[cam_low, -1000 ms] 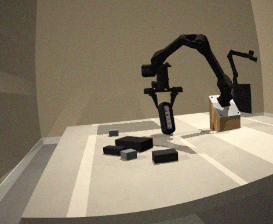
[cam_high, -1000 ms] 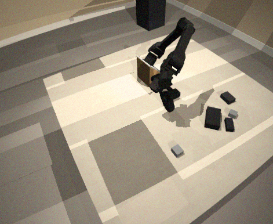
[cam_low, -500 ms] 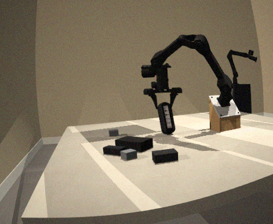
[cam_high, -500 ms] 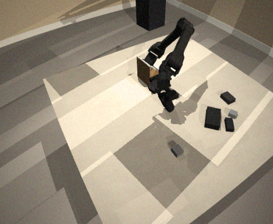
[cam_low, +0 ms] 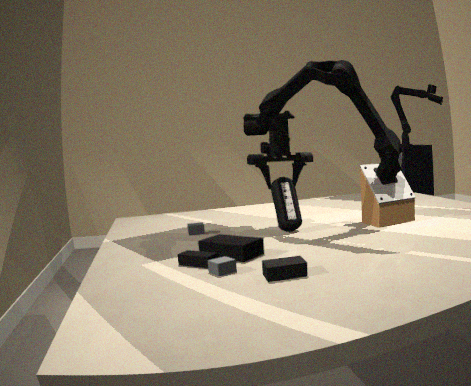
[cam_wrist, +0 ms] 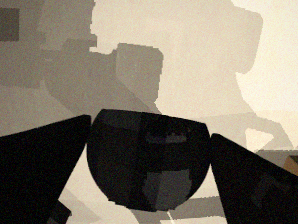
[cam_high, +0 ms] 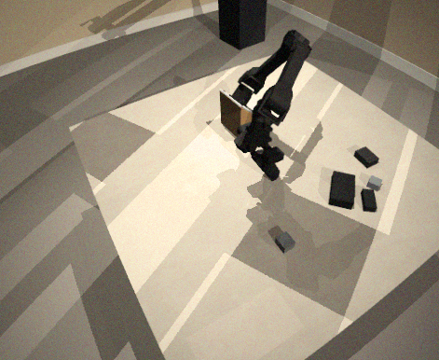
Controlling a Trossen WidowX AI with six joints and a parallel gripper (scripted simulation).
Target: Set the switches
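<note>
The dark grey controller unit [cam_low: 278,202] [cam_wrist: 115,160] hangs above the bench, long and round-ended, nearly upright with a slight tilt. A white strip [cam_low: 288,200] with small dark marks runs along its side facing the exterior camera; the marks are too small to read as filled or empty. My gripper [cam_low: 284,186] [cam_wrist: 150,132] points down and is shut on the unit's upper end, one finger on each side. In the wrist view the near end of the unit is dark, and no switch setting can be read. In the top view unit and fingers merge in one dark shape.
A large black box [cam_high: 342,188] [cam_low: 230,247], two smaller black blocks [cam_high: 366,157] [cam_low: 284,269] and a grey cube [cam_high: 375,182] [cam_low: 222,266] stand together. Another grey block [cam_high: 285,241] [cam_low: 196,228] lies apart. A wooden wedge [cam_high: 230,114] [cam_low: 397,212] with a white plate stands by the arm's base.
</note>
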